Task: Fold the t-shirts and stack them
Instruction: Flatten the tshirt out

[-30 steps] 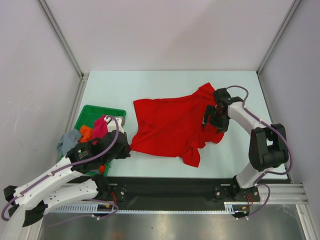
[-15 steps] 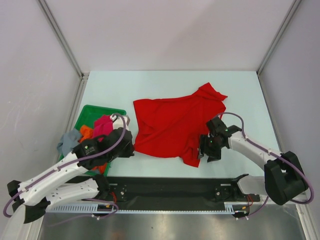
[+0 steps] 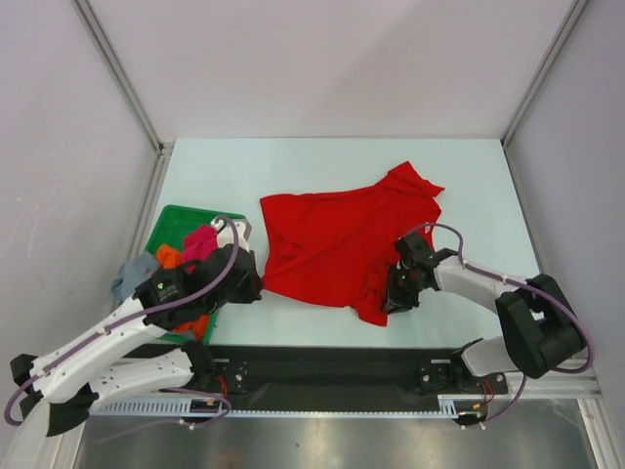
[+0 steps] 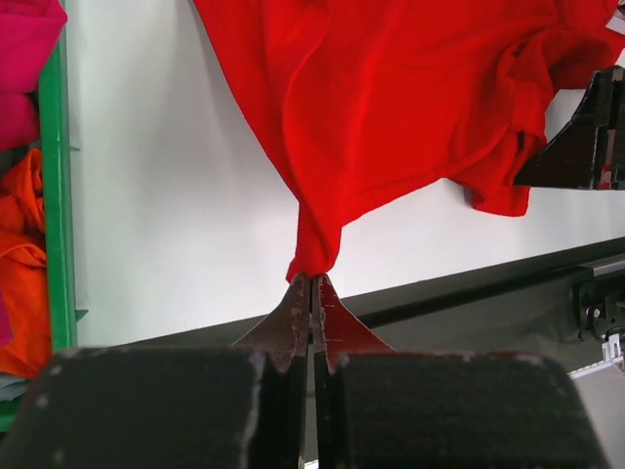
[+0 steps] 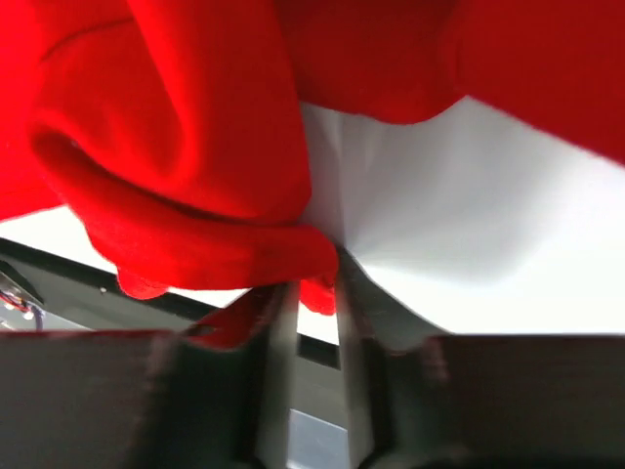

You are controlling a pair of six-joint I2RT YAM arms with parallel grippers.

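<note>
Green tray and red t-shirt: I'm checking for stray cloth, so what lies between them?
Only bare table separates the green tray from the red t-shirt; the left wrist view shows it best.

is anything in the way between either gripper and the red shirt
Nothing visible. The left gripper is shut on the near-left corner of the bright red cloth t-shirt, and the right gripper has a fold of its near-right edge between its fingers.

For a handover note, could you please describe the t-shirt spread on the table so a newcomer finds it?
On the pale table, right of the green tray, lies the red t-shirt, spread out mid-table. It alone is bright red and laid out; the other shirts sit bunched at the tray.
</note>
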